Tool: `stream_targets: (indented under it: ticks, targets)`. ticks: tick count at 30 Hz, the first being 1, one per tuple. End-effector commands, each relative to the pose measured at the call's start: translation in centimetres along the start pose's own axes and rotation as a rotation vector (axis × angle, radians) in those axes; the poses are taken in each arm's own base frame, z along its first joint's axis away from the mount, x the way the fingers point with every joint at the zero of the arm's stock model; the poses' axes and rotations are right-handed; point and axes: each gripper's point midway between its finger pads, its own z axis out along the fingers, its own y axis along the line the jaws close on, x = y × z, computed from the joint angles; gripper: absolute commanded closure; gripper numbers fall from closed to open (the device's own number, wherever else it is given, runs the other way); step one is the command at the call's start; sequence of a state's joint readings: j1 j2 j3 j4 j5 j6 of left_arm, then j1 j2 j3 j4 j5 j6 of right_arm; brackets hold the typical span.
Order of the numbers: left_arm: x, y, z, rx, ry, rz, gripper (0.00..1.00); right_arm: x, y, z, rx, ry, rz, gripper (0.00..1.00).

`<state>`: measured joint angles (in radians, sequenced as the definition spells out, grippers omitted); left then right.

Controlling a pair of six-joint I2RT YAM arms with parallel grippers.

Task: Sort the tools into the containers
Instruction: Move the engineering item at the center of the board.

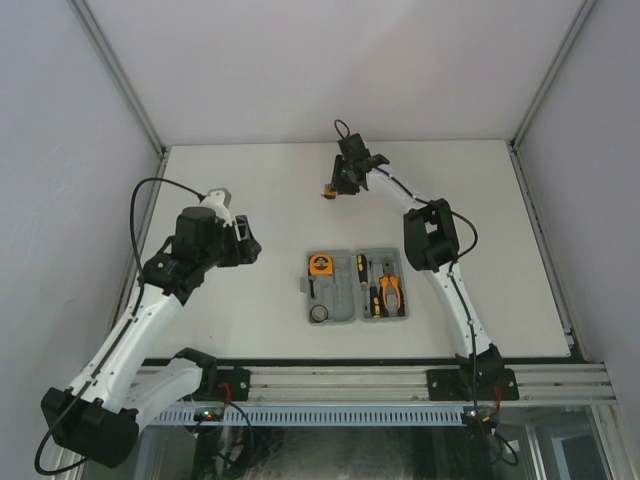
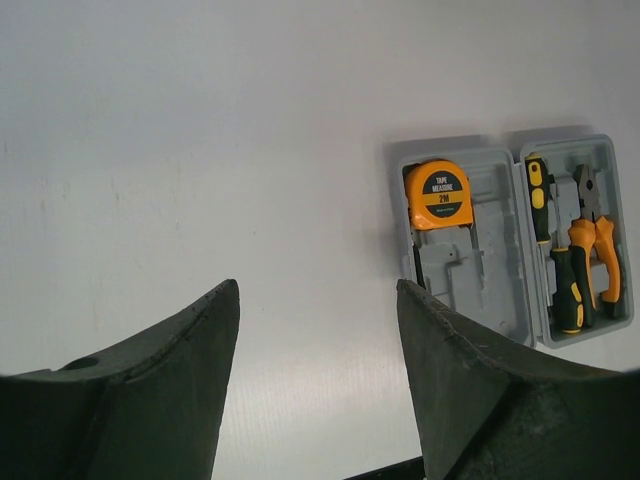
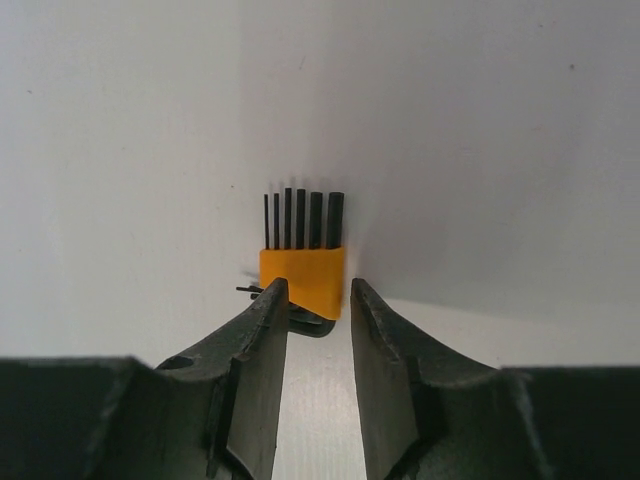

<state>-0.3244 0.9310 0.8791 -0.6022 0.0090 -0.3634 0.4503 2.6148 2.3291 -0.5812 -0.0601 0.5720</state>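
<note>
Low at the far middle of the table [image 1: 250, 180], the right gripper [image 3: 318, 295] was seen close to the block [image 3: 302, 275]. The block was placed just past the fingertips [image 3: 272, 300], slightly toward the left finger, whose tip hid its near corner. Its black keys [image 3: 300, 220] were pointed straight away from the wrist, so the long axis was lined up with the fingers and the orange width was set across the gap. The jaws were held narrowly apart, narrower than the block. Contact could not be told, and nothing was seen clamped.

In the top view the block [image 1: 330, 193] was found well beyond the open case [image 1: 340, 318], right at the right gripper [image 1: 337, 187]. The left gripper [image 1: 245, 245] was parked well apart from it, to the left of the case, so the right arm was judged by far the nearer. The left gripper's jaws were spread wide and empty. A wider opening, short advance and squeeze across the width was judged to be what the pick needed.
</note>
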Motion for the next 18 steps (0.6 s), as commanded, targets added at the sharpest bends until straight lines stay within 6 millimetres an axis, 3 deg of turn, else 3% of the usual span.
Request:
stream_targets:
  ticks: [1, 10, 18]
  targets:
    - [-0.4, -0.2, -0.3, 0.023, -0.032, 0.003, 0.32, 0.5, -0.9, -0.4, 0.077, 0.021, -0.032, 0.69]
    - [-0.4, -0.2, -0.2, 0.026, -0.030, -0.003, 0.32, 0.9, -1.1, -0.4, 0.097, 0.037, -0.059, 0.70]
    - [-0.5, -0.1, -0.2, 0.024, -0.033, -0.005, 0.32, -0.1, 1.2, -0.2, -0.024, 0.001, -0.030, 0.67]
